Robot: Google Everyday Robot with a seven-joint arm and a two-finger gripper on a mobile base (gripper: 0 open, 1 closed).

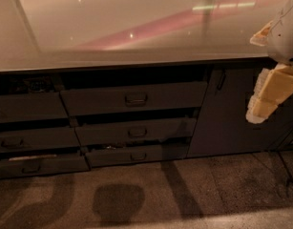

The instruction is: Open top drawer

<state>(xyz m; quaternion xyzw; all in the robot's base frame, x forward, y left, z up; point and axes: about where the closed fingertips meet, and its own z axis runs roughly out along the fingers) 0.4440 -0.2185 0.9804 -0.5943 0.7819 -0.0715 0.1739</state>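
Observation:
The top drawer [134, 98] is the widest dark grey front, just under the counter edge, with a small loop handle [135, 99] at its centre. A dark gap shows above it, and the front stands slightly forward of the cabinet. My gripper [266, 97], pale yellow and white, hangs at the right edge of the view, in front of the tall cabinet door [227, 113]. It is well to the right of the drawer handle and touches nothing.
Two shallower drawers [136, 131] [136, 154] sit below the top one, and another stack of drawers [29, 137] is on the left. A glossy countertop [112, 27] runs across above. Speckled floor [184, 194] lies in front.

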